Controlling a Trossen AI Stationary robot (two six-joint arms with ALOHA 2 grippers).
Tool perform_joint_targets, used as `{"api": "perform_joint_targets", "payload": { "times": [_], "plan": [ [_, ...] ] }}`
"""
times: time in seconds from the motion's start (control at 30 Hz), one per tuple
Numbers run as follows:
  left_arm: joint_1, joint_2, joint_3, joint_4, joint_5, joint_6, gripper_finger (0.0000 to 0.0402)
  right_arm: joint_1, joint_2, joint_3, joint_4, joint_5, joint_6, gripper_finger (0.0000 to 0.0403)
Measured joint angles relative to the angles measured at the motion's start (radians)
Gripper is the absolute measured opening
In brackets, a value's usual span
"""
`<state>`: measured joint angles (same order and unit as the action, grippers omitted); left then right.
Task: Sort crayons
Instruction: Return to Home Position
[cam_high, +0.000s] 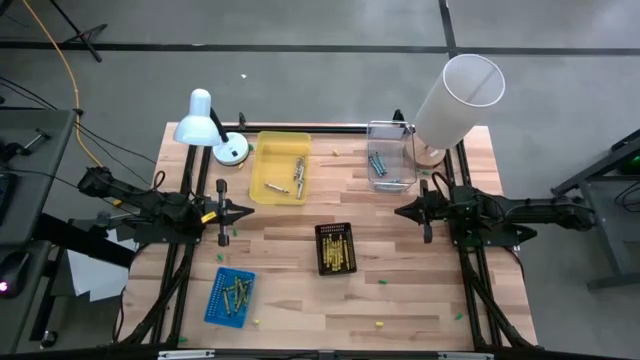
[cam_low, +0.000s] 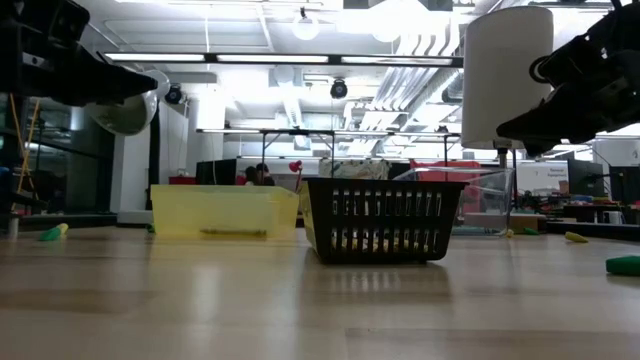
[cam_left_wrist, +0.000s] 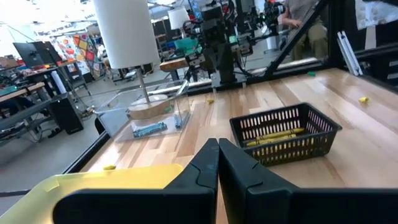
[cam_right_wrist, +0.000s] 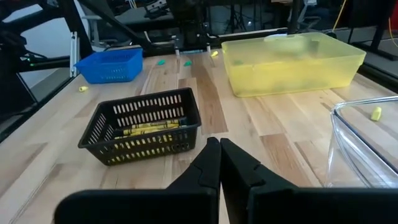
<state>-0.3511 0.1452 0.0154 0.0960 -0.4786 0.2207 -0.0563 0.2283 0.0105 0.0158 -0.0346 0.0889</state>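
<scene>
Crayons lie sorted in four containers on the wooden table. Yellow crayons (cam_right_wrist: 149, 129) fill the black basket (cam_high: 335, 247) at the middle. Green ones (cam_high: 236, 292) lie in the blue basket (cam_high: 228, 298) at the near left. Greyish ones (cam_high: 296, 175) rest in the yellow tray (cam_high: 280, 167) at the far side, and bluish ones (cam_left_wrist: 149, 129) in the clear tray (cam_high: 392, 168). My left gripper (cam_high: 248, 210) hovers shut at the left, pointing level toward the middle. My right gripper (cam_high: 400, 212) hovers shut at the right, facing it. Neither holds anything.
A white desk lamp (cam_high: 205, 125) stands at the far left corner and a tall white cylinder shade (cam_high: 455, 95) on a wooden foot at the far right. Small green and yellow bits (cam_high: 378, 323) lie scattered on the boards. Bare wood lies between the two grippers.
</scene>
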Motion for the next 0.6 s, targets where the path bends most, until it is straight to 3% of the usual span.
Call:
{"api": "perform_joint_targets", "payload": {
  "times": [0.43,0.6],
  "plan": [
    [0.007,-0.129,0.000,-0.039,0.001,0.001,0.0000,0.001,-0.002,0.000,-0.001,0.001,0.068,0.0000],
    [0.016,-0.141,0.001,-0.039,-0.006,0.000,0.0000,0.022,-0.070,0.000,-0.001,0.004,0.068,0.0000]
  ]
}}
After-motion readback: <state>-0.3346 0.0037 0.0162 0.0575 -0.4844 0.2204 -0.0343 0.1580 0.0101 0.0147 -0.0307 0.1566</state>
